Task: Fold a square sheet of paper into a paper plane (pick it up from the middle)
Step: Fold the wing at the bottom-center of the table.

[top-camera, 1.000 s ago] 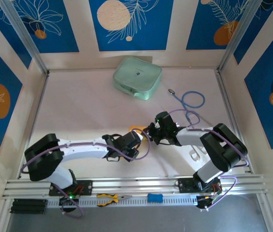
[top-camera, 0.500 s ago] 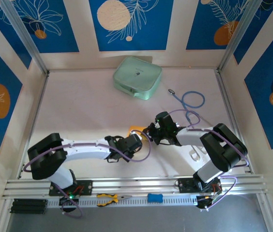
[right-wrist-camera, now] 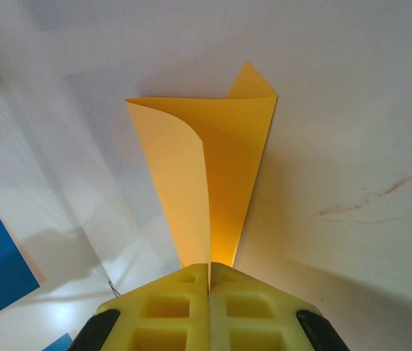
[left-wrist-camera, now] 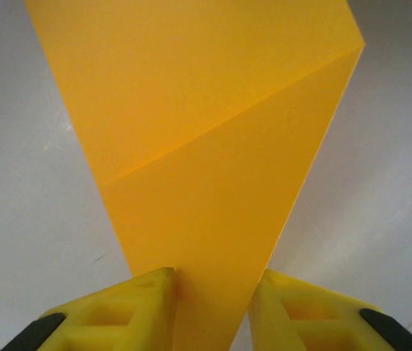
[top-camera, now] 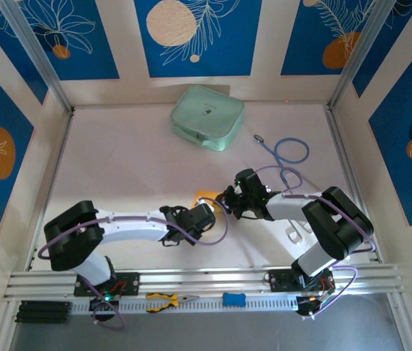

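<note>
The right hand [right-wrist-camera: 210,272] is closed tight on the orange-yellow paper [right-wrist-camera: 217,168]. Its two yellow fingers [right-wrist-camera: 177,292] meet with no gap, and the narrow end of the paper is pinched in the seam between them. From that pinch the paper widens away from the hand. One layer curls over on the left side and a small pointed corner sticks up behind the far edge.

The left hand [left-wrist-camera: 213,281] has its fingers [left-wrist-camera: 147,292] partly apart. The paper's tapering end lies in the gap and touches the inner edge of each finger. I cannot tell whether they are pressing on it. A slanting crease crosses the paper's face in this view.

From above, the paper [top-camera: 206,195] sits low over the pale tabletop [top-camera: 118,168], near the middle and between the two hands. The left hand [top-camera: 206,205] reaches it from the left and the right hand [top-camera: 224,199] from the right. A pale green case [top-camera: 207,117] lies well apart at the back. A loop of blue cable [top-camera: 291,150] lies to its right.
</note>
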Action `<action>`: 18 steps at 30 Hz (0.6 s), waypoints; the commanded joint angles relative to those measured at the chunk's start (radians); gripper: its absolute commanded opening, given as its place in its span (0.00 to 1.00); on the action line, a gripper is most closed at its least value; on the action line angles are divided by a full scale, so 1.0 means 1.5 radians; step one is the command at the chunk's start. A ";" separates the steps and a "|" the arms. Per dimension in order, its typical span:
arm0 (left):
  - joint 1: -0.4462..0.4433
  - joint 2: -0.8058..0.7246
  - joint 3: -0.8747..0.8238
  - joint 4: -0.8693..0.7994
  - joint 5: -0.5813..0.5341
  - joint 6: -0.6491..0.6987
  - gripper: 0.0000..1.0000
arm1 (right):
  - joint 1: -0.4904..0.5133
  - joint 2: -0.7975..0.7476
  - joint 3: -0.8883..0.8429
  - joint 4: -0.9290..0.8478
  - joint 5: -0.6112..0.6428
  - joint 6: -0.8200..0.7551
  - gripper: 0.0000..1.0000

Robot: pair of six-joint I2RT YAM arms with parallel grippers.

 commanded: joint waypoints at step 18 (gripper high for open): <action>-0.007 0.005 0.018 -0.024 -0.027 -0.004 0.22 | -0.006 -0.008 0.016 -0.021 -0.003 -0.005 0.00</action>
